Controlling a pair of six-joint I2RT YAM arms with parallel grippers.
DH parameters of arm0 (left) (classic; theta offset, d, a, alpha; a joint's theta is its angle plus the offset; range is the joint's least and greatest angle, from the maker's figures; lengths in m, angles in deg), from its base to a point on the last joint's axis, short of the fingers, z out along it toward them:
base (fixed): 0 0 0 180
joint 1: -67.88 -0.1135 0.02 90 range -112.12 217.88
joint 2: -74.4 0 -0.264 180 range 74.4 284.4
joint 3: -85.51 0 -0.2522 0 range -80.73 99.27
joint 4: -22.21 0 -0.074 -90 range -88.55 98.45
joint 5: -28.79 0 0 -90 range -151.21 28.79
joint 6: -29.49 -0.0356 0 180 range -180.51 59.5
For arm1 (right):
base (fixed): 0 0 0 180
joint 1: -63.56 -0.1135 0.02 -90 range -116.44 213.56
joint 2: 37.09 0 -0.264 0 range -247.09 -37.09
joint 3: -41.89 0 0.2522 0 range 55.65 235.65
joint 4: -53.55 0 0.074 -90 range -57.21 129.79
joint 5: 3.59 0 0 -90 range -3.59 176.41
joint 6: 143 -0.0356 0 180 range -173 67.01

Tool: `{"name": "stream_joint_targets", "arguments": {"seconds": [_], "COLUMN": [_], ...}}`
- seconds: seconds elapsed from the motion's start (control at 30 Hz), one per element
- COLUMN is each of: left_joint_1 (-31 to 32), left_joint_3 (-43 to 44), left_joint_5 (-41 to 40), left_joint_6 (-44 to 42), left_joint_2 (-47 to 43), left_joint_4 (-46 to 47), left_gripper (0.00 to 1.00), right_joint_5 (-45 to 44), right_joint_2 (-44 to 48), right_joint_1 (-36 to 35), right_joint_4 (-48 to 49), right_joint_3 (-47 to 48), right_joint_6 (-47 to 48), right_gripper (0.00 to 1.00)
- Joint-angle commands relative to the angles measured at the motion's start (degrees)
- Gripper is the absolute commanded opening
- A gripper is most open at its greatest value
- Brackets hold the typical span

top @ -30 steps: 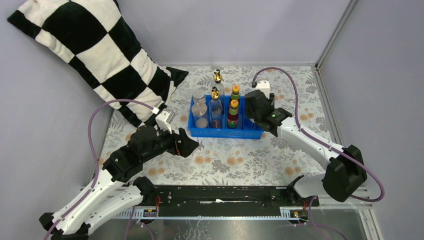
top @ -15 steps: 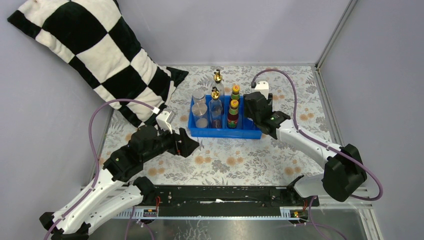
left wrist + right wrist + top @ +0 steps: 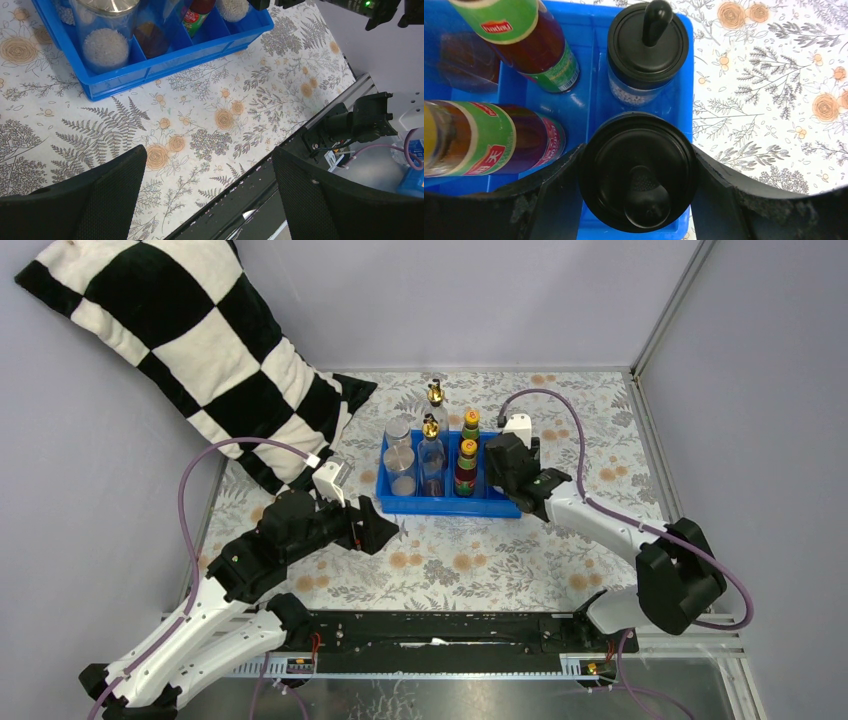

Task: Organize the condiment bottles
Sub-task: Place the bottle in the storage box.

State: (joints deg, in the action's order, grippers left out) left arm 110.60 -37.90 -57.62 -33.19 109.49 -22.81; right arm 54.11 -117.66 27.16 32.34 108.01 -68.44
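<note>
Blue tray (image 3: 450,508) on the flowered table (image 3: 480,560) holds the lot, lane by lane. At its right end lane the right hand (image 3: 638,150) is clamped on the near shaker (image 3: 638,185), one finger (image 3: 559,185) against each side of the black cap; whether that shaker's base is down in the tray I cannot tell. The far shaker (image 3: 648,40) stands just behind it in the same lane. In the next lane leftward, two orange-capped bottles (image 3: 467,455) stand one behind the other, then two gold-spouted bottles (image 3: 431,435), then two silver-lidded jars (image 3: 401,462) at the tray's left end. The left hand (image 3: 205,190) hangs over the table just in front of the tray's left corner, fingers (image 3: 100,195) spread wide with nothing between them. A chequered pillow (image 3: 180,340) leans on the wall, left of the tray and behind it
</note>
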Motion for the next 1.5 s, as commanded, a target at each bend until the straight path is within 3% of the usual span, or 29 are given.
{"name": "stream_joint_targets", "arguments": {"seconds": [0.0, 1.1, 1.17, 1.37, 1.47], "left_joint_1": [0.4, 0.4, 0.4, 0.5, 0.5], "left_joint_3": [-0.3, -0.2, -0.3, -0.2, -0.2], "left_joint_5": [-0.5, -0.5, -0.5, -0.4, -0.4], "left_joint_6": [-0.2, -0.2, -0.3, -0.3, -0.2], "left_joint_2": [0.2, -0.4, -0.5, -0.5, -0.4], "left_joint_4": [2.2, 2.2, 2.2, 2.1, 2.1], "left_gripper": [0.99, 0.99, 0.99, 0.99, 0.99], "right_joint_5": [0.2, 2.0, 2.1, 2.3, 2.6], "right_joint_2": [-0.8, -8.4, -9.0, -9.5, -9.3], "right_joint_1": [-0.5, -0.5, -0.6, -0.5, -0.6], "right_joint_4": [5.3, 10.5, 10.4, 10.0, 9.6], "right_joint_3": [-0.5, -1.9, -1.7, -1.5, -1.1], "right_joint_6": [-1.1, -2.2, -2.1, -2.1, -2.0], "right_gripper": [0.18, 0.21, 0.24, 0.58, 0.65]}}
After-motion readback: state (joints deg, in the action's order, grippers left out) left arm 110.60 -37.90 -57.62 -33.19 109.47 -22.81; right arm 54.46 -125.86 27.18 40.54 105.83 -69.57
